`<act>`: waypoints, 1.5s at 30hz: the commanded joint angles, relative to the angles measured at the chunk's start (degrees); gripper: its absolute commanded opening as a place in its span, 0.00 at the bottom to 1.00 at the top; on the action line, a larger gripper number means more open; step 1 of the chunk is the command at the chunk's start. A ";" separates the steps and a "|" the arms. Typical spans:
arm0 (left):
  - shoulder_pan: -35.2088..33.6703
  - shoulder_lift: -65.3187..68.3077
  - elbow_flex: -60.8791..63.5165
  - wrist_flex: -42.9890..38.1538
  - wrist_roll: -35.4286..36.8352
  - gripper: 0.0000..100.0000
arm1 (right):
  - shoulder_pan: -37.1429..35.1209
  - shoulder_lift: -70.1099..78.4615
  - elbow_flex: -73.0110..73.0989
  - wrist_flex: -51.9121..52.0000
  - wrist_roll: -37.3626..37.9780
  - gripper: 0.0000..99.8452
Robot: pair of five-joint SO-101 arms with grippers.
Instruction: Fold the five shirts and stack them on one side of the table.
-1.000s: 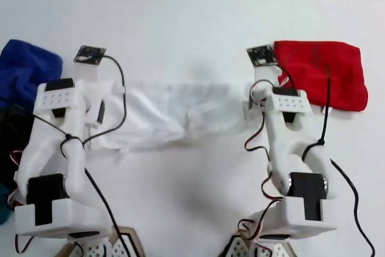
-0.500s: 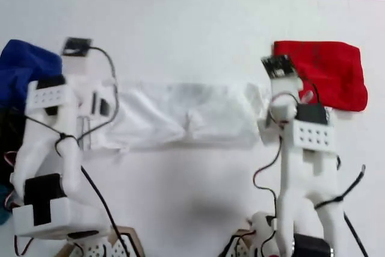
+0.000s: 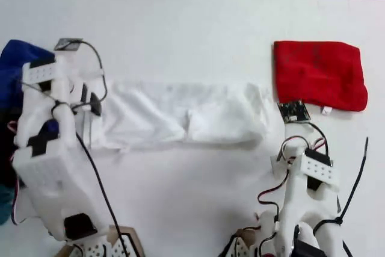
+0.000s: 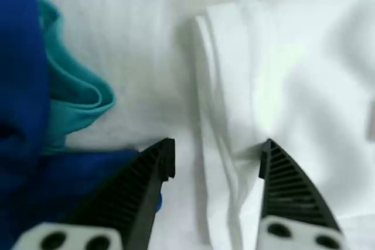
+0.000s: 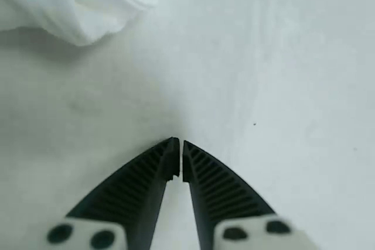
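On the white table [image 3: 192, 22], seen from the high view, a white shirt [image 3: 180, 115] lies in the middle as a long folded band. A red shirt [image 3: 319, 76] lies folded flat at the far right side, just beside the band's right end. A blue shirt [image 3: 12, 64] lies bunched at the left edge. The left arm [image 3: 48, 142] stands over the left end of the white shirt. The right arm [image 3: 310, 179] is at the near right, apart from both shirts.

From the left wrist view, the left gripper [image 4: 218, 147] has its fingers spread wide and grasps nothing. One finger is over the edge of the white shirt, the other over the blue shirt. A teal cloth [image 4: 76, 92] lies against the blue shirt.

From the right wrist view, the right gripper [image 5: 179, 144] has its fingers pressed together with nothing between them, over bare table. A corner of the white shirt lies further ahead.
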 commanded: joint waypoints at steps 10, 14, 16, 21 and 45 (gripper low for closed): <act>6.51 13.98 -17.71 15.91 0.53 0.25 | 0.40 -2.33 0.18 -1.98 0.09 0.02; 6.59 16.44 -21.05 19.25 0.53 0.24 | 0.40 -2.33 0.18 -1.98 0.09 0.02; 6.51 17.41 -22.73 20.31 0.44 0.18 | 0.40 -2.33 0.18 -1.98 0.09 0.02; 6.24 19.16 -24.84 20.57 0.18 0.03 | 0.40 -2.33 0.18 -1.98 0.09 0.02; 8.35 5.01 -30.55 28.48 4.04 0.02 | 0.31 -2.15 0.18 -1.98 0.00 0.02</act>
